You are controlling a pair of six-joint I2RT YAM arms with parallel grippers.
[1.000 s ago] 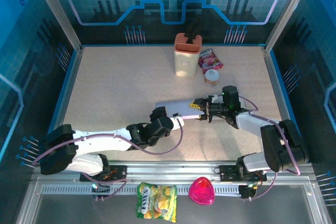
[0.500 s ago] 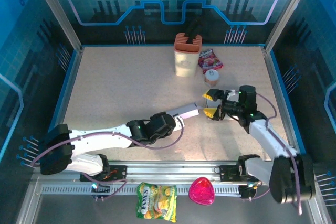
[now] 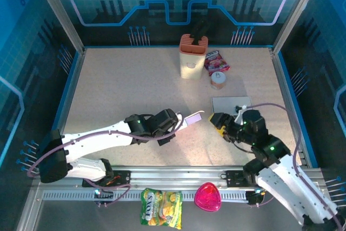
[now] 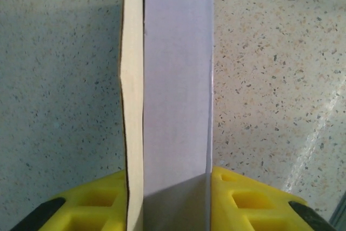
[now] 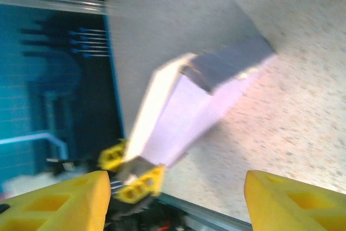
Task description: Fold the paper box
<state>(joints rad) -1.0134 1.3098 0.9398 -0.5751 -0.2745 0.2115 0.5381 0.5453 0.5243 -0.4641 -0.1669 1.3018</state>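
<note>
paper box (image 4: 175,79): matt smooth card, raw tan cut edge. table (image 4: 270,52): matt, speckled, stone-look. left gripper (image 4: 168,187) fingers (image 4: 251,201): smooth yellow plastic. snack bag (image 3: 161,207) off table's near edge: glossy plastic w/ creases. rail (image 3: 178,176) beside it: dull metal.

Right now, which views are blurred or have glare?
Right wrist: motion-blurred, the pale lilac paper box smeared. Left wrist: sharp, with a bright glare streak on the speckled beige table at lower right. Top external: sharp, soft shadows.

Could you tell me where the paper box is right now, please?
In the top view, the partly folded white paper box is pinched in the left claw near the frame's centre, just left of the open right claw.
</note>
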